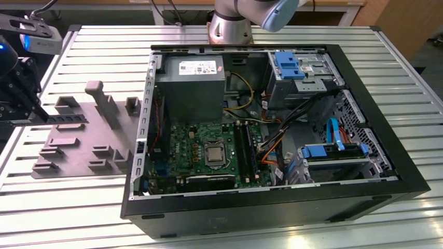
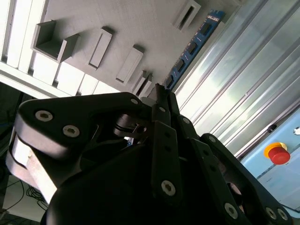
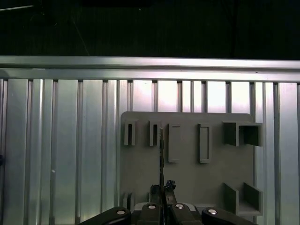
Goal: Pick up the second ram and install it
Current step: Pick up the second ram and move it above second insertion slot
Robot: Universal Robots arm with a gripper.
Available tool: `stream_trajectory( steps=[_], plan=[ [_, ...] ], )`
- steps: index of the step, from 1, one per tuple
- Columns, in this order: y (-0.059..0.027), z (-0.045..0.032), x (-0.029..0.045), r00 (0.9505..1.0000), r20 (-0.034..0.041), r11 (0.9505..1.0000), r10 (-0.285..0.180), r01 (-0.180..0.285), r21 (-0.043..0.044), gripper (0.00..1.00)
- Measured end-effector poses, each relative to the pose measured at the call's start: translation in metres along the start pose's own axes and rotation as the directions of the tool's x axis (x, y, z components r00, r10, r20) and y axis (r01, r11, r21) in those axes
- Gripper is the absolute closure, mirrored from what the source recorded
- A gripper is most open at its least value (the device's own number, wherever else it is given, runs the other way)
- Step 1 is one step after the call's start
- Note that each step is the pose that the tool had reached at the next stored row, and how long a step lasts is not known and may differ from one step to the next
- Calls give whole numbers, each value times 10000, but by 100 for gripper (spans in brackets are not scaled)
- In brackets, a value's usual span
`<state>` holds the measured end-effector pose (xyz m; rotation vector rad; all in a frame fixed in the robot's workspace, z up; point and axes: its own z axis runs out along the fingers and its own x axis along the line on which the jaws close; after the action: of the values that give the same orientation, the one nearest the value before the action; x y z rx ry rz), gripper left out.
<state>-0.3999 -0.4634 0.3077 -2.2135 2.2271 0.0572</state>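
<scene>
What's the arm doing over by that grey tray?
The arm's black gripper is closed on the middle of the long, thin blue-green RAM stick. It holds the stick over the grey moulded tray, on the exterior view's left of the open black computer case. The stick is not yet at the green motherboard inside the case.

In the exterior view, we find bare table (image 1: 111, 46) at the tray's (image 1: 86, 132) twelve o'clock; at the gripper's (image 1: 38, 116) three o'clock, a post (image 1: 104, 106) and the case wall (image 1: 146, 119) block.
</scene>
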Motion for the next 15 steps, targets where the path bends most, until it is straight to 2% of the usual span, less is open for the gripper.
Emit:
stream_trajectory(
  steps=[5,15],
  plan=[
    [0,-9,0,10000,-3,10000,0,0,-4,86],
    [2,-101,-5,10000,-1,10000,0,0,0,86]
  ],
)
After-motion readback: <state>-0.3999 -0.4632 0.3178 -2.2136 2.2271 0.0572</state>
